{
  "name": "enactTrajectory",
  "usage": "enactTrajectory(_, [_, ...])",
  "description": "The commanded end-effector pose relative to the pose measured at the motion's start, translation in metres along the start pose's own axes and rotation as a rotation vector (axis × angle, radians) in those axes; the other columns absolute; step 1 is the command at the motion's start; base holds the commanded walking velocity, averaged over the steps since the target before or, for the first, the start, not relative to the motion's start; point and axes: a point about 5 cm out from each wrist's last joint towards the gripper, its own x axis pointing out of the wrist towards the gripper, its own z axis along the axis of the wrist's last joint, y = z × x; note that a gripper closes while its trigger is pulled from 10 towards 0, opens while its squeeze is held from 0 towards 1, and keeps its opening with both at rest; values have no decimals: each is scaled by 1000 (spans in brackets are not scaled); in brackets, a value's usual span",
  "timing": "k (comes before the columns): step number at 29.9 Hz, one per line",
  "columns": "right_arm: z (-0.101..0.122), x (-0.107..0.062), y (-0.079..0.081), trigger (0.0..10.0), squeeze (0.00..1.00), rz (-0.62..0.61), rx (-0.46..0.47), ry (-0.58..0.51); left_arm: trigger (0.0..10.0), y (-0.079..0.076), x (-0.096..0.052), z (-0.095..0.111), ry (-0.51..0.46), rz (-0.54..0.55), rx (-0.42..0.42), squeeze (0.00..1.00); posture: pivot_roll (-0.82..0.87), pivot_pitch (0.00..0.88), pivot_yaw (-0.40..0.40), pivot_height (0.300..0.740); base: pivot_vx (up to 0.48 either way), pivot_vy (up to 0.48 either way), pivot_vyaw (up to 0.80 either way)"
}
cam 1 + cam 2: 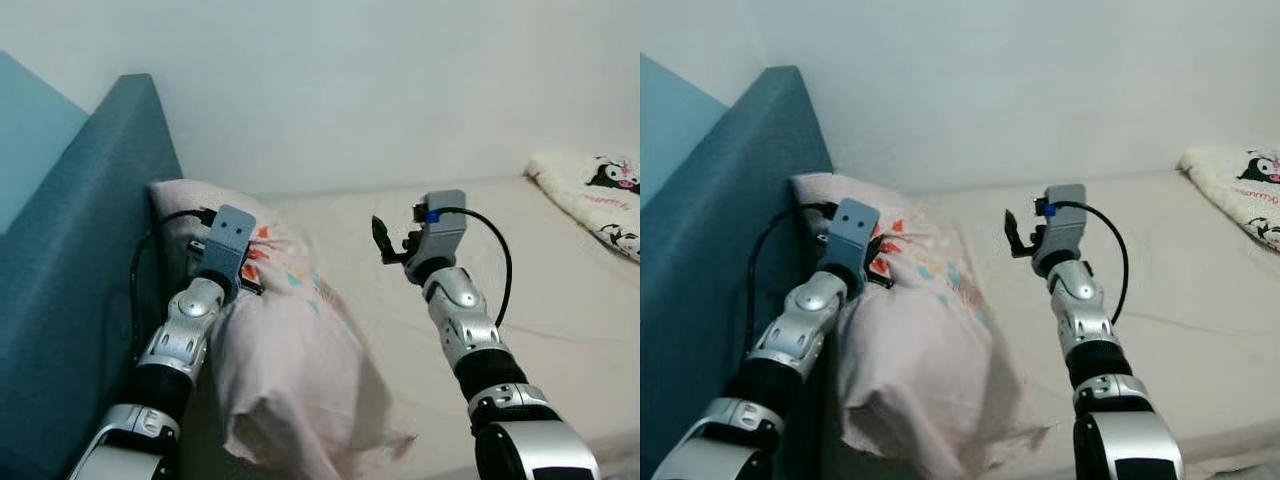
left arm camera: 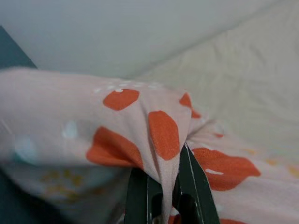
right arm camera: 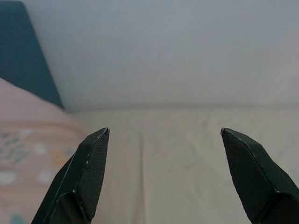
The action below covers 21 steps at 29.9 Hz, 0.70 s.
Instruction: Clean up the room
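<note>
Cream bed (image 1: 560, 290) beside a teal headboard (image 1: 70, 250).
Left claw (image 2: 163, 196) pinches the pink pillow's (image 1: 290, 350) cloth; right claw (image 3: 163, 172) hovers spread apart, nearby above the mattress.

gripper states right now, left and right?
Left gripper: shut on a fold of the pink pillow by the teal headboard.
Right gripper: open, holding nothing, above the mattress.

The pillow (image 1: 285, 340) is pale pink with orange, teal and yellow spots, hanging from the left claw over the cream bed (image 1: 560, 300) against the teal headboard (image 1: 80, 250), at the 10 o'clock side of the mattress. Its near end is crumpled and sagging. One fold of its cover at the far end is pinched upward.
</note>
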Motion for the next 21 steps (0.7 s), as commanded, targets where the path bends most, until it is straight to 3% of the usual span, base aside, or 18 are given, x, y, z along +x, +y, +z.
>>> enactTrajectory(1, [-7, -2, -3, 10000, 0, -19, 4, 38, 10000, 0, 4, 11, -35, 4, 19, 0, -61, 0, 7, 740, 0, 0, 0])
enactTrajectory(6, [-9, -2, -5, 10000, 0, -40, -3, 64, 10000, -3, 7, -2, 42, 30, 18, 0, -63, 0, 8, 740, 0, 0, 0])
enactTrajectory(11, [-9, -1, -5, 10000, 0, -43, -1, 63, 10000, -7, 8, -3, 36, 14, 10, 0, -63, 0, 6, 740, 0, 0, 0])
enactTrajectory(15, [-9, -1, -4, 10000, 0, -48, -3, 66, 10000, -15, 15, 5, -14, -7, 57, 0, -71, 0, 8, 740, 0, 0, 0])
enactTrajectory(21, [-13, -5, -4, 10000, 0, -57, -11, 76, 10000, -19, 26, 23, -78, 21, 55, 0, -103, 0, 25, 740, 0, 0, 0])
